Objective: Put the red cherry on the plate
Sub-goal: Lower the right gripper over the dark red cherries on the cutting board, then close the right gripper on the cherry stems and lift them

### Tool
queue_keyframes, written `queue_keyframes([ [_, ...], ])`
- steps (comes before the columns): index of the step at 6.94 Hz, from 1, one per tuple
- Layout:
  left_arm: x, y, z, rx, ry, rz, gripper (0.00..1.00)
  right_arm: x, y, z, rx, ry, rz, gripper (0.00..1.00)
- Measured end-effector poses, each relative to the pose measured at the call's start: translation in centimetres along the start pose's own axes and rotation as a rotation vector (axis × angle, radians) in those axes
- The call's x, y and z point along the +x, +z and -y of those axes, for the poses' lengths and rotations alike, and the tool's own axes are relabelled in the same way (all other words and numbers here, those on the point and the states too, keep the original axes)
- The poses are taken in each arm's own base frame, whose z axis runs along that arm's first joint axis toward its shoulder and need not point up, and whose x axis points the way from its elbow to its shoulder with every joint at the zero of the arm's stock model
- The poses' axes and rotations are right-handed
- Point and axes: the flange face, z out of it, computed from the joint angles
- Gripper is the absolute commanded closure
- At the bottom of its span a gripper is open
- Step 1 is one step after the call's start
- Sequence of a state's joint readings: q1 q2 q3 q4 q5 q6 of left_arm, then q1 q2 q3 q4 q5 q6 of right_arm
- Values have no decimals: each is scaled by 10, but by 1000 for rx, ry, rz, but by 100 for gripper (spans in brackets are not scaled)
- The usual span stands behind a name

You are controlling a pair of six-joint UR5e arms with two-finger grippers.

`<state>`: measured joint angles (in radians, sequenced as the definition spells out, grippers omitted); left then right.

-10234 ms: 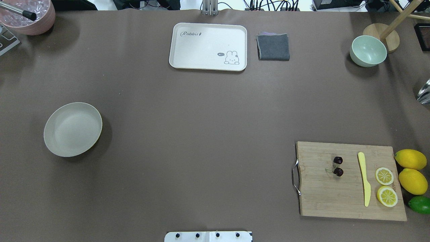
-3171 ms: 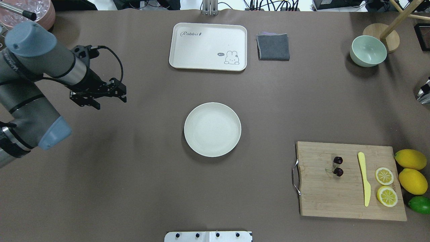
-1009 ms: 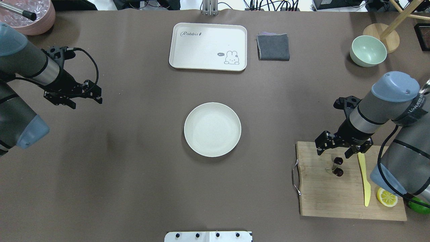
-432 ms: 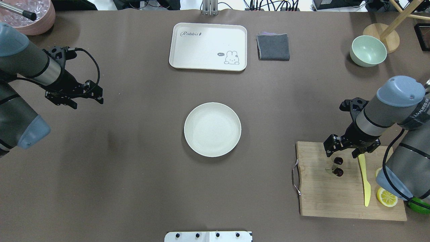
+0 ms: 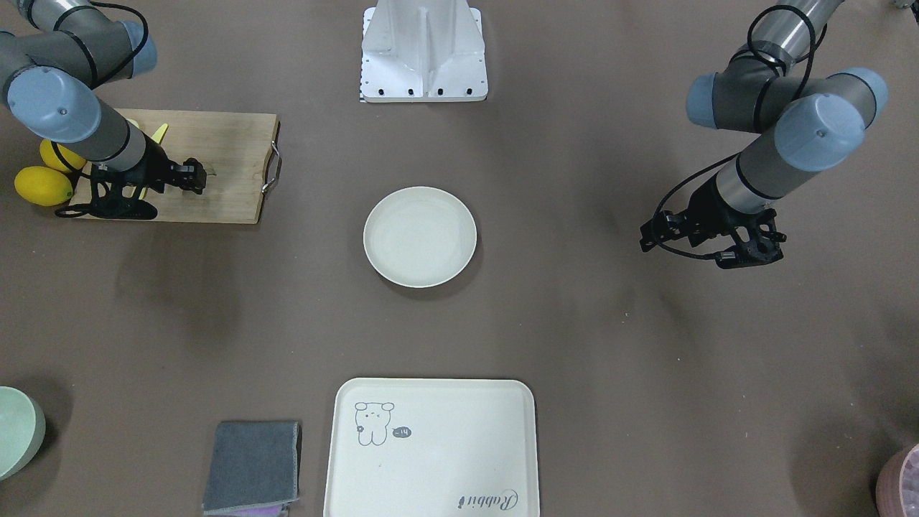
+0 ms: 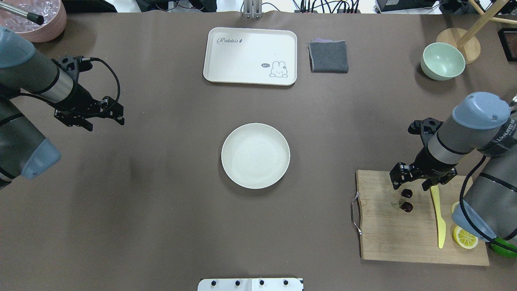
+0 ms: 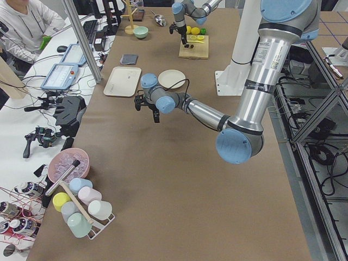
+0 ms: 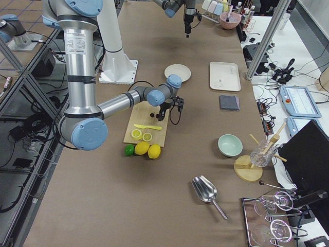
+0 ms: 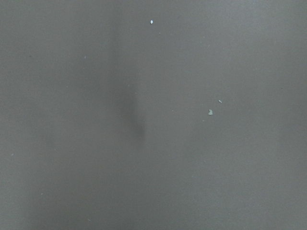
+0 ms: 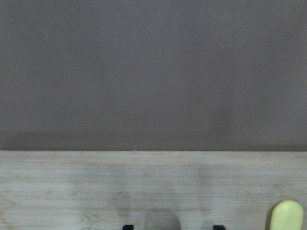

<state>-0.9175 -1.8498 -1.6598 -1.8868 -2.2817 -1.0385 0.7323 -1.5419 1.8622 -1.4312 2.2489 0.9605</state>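
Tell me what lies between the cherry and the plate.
In the overhead view, only the cutting board wood, then bare brown table; nothing stands between the cherry and the plate.

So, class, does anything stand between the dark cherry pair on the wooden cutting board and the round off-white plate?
Nothing visible does. From the dark maroon cherry pair, only the bare wooden cutting board and bare brown table lie on the way to the round off-white plate. The yellow knife lies on the cherries' other side.
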Motion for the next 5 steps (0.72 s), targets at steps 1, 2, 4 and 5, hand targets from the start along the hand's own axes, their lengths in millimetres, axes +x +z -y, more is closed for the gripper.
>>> queue_keyframes([
  [1,0,0,0,-1,0,0,2,0,1,-1,1,1,-2,50],
  [2,0,0,0,-2,0,-1,2,0,2,-3,-1,1,-5,49],
  [4,1,0,0,-3,0,-1,2,0,8,-7,-9,-2,-15,46],
  [5,0,0,0,-3,-2,-1,2,-1,11,-9,-12,-1,-17,75],
])
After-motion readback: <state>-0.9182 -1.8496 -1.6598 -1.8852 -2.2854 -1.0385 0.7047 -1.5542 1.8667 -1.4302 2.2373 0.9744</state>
